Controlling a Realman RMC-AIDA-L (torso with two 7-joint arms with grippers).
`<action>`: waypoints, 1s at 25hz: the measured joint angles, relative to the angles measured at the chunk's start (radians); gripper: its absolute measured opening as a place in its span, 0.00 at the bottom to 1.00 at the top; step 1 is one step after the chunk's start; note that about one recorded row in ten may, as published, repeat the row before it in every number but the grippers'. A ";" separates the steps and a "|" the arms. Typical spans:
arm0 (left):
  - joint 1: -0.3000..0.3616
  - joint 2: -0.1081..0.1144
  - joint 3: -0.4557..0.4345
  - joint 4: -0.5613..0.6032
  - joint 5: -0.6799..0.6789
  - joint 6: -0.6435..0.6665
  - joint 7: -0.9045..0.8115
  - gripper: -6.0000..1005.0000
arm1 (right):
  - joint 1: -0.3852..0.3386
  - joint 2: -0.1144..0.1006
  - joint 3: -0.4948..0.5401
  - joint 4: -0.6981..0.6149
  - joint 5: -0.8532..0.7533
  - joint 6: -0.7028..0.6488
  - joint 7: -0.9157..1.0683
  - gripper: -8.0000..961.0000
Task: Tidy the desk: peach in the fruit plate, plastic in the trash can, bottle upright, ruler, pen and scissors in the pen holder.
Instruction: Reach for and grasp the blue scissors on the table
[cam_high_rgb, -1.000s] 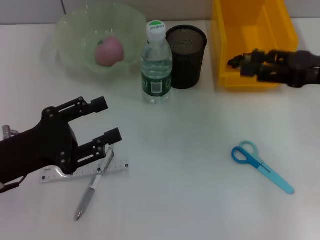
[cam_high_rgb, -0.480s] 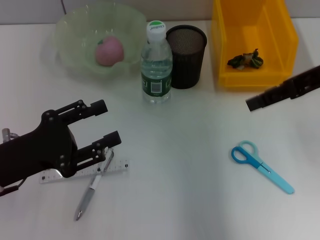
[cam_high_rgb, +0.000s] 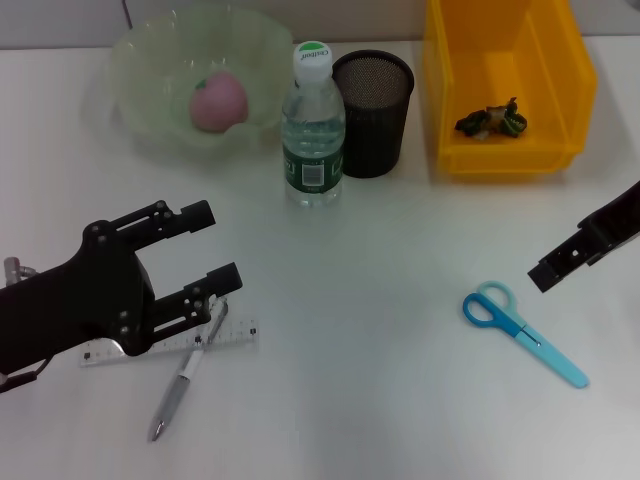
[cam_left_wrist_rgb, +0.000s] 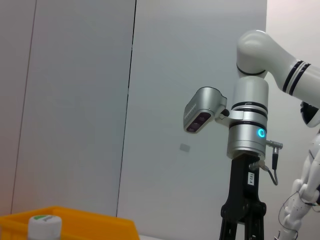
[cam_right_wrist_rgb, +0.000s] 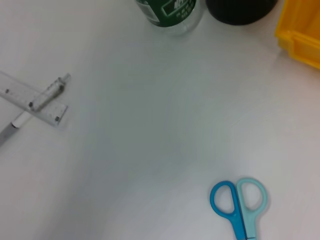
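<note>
Peach (cam_high_rgb: 219, 101) is sitting in the fruit plate (cam_high_rgb: 150, 60) at the back left of the desk (cam_high_rgb: 380, 260), and the bottle (cam_high_rgb: 312, 125) is standing upright just to the right of that plate, with the black mesh pen holder (cam_high_rgb: 372, 113) right beside it. The yellow trash can (cam_high_rgb: 505, 80) is at the back right and has a crumpled dark bit of plastic (cam_high_rgb: 490, 121) lying inside.

The ruler (cam_high_rgb: 170, 344) lies flat near the front left with the pen (cam_high_rgb: 186, 372) laid across it at an angle. The left claw (cam_high_rgb: 205, 245) hovers just over that pair, its 2 fingers spread wide open and holding nothing.

The scissors (cam_high_rgb: 524, 332) lie on the right side of the desk, handles toward the middle, blade cover pointing toward the front right. The right claw (cam_high_rgb: 580, 250) pokes in from the right edge, just above and to the right of the scissor handles. It is open, though only a dark end of it shows. In the right wrist view the scissors (cam_right_wrist_rgb: 239, 204) lie on bare desk with nothing touching them.
</note>
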 joint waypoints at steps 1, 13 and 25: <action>0.000 0.000 0.000 0.000 0.000 0.000 0.000 0.67 | 0.000 0.002 -0.008 -0.005 -0.005 0.000 0.004 0.82; 0.007 0.001 -0.003 -0.022 0.000 -0.005 0.026 0.67 | -0.022 0.005 -0.028 -0.032 -0.022 0.028 -0.034 0.82; -0.004 0.002 -0.008 -0.028 0.000 -0.014 0.028 0.67 | -0.027 0.005 -0.046 -0.009 -0.095 0.015 -0.030 0.82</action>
